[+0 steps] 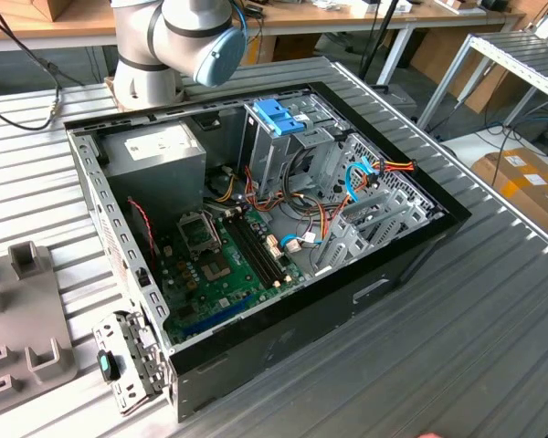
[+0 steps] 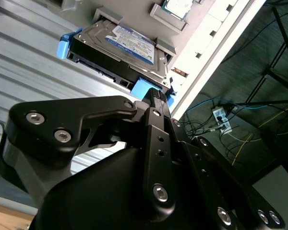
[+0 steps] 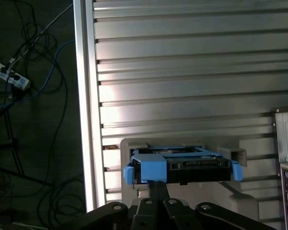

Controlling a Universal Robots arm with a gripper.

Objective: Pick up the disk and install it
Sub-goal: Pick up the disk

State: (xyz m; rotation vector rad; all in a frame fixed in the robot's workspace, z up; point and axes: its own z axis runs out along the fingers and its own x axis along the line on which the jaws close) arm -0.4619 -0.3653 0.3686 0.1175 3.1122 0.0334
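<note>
Slippage risk: gripper (image 2: 156, 96), nearly closed on just the rail (image 2: 145, 88) of the disk (image 2: 125, 45), may let it tilt; drive bay (image 1: 279, 137) at twelve o'clock of the case (image 1: 393, 265), exterior view.

disk (image 2: 116, 45): we see dark casing, blue-and-white label, light-blue rails
pincer (image 2: 156, 99): black
counter (image 3: 182, 72): silver-grey, ribbed stripes

A silver-grey robot arm (image 1: 151, 46) of thick round tube joints carries a light-blue round end cap (image 1: 221, 52), and in the second wrist view its matte black gripper (image 2: 156, 98) is built of angular linked plates pinned with bright silver socket-head screws (image 2: 62, 136)
</note>
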